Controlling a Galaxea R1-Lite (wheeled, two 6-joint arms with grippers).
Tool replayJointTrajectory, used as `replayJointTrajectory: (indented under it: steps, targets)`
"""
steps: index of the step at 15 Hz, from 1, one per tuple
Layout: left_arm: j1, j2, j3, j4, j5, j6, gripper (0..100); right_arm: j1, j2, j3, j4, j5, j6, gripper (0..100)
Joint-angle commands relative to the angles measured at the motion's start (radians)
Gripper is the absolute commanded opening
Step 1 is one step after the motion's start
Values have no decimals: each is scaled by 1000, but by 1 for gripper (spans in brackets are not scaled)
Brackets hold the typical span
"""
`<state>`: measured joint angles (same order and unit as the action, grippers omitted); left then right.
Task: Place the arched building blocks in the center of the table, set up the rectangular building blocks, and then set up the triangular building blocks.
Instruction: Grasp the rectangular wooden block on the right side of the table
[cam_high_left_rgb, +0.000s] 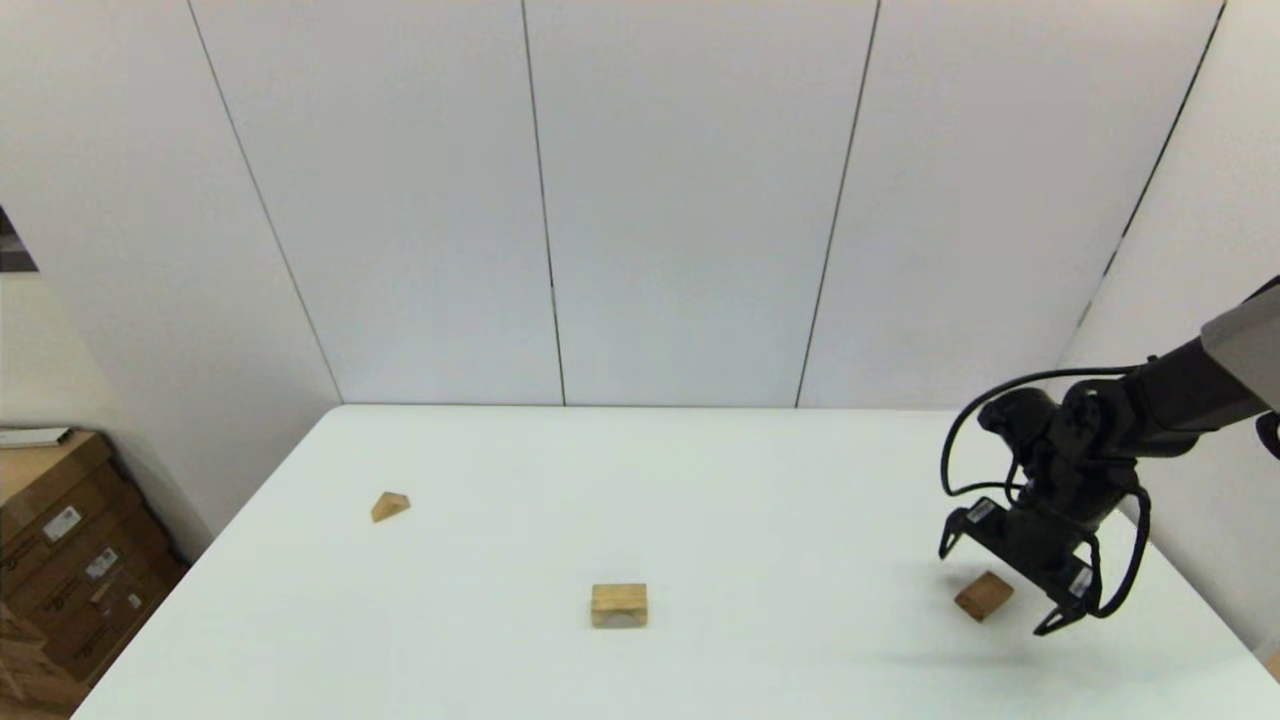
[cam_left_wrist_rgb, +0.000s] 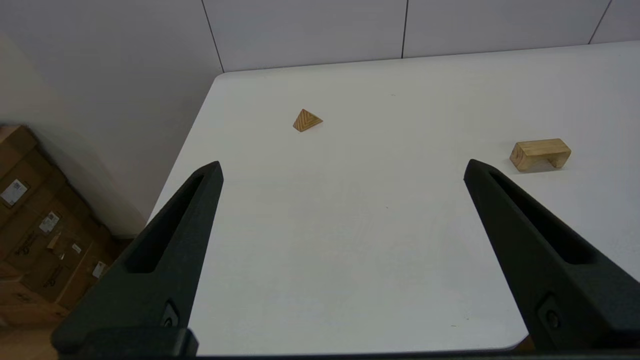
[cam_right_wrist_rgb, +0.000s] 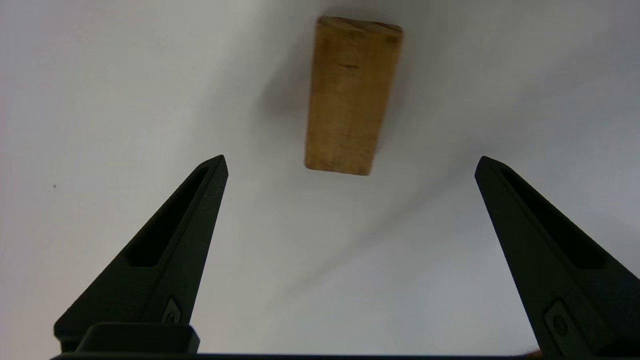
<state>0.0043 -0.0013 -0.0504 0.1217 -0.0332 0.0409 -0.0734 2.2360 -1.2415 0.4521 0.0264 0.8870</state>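
Observation:
The arched block stands on its two legs near the middle front of the white table. Far left lies the small triangular block. At the right side the tan rectangular slab lies flat. My right gripper hovers open just above the slab, pointing down, with the slab a little beyond its fingertips and untouched. Held back over the near left part of the table, my left gripper is open and empty; the head view does not show it.
Brown cardboard boxes are stacked on the floor left of the table. White wall panels rise behind the far edge. The table's right edge runs close to the right arm.

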Motion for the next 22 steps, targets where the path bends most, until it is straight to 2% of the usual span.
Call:
replayJointTrajectory:
  steps: [1, 4, 6, 7, 22]
  targets:
    - [0, 1, 0, 1, -1, 1, 100, 6, -4, 16, -36, -8, 3, 100]
    - [0, 1, 0, 1, -1, 1, 100, 9, -1, 14, -38, -22, -5, 100]
    - [0, 1, 0, 1, -1, 1, 100, 9, 13, 13, -38, -75, -7, 100]
    - [0, 1, 0, 1, -1, 1, 100, 9, 17, 14, -36, -85, -5, 100]
    - [0, 1, 0, 1, -1, 1, 100, 29, 34, 16, -36, -72, -3, 100]
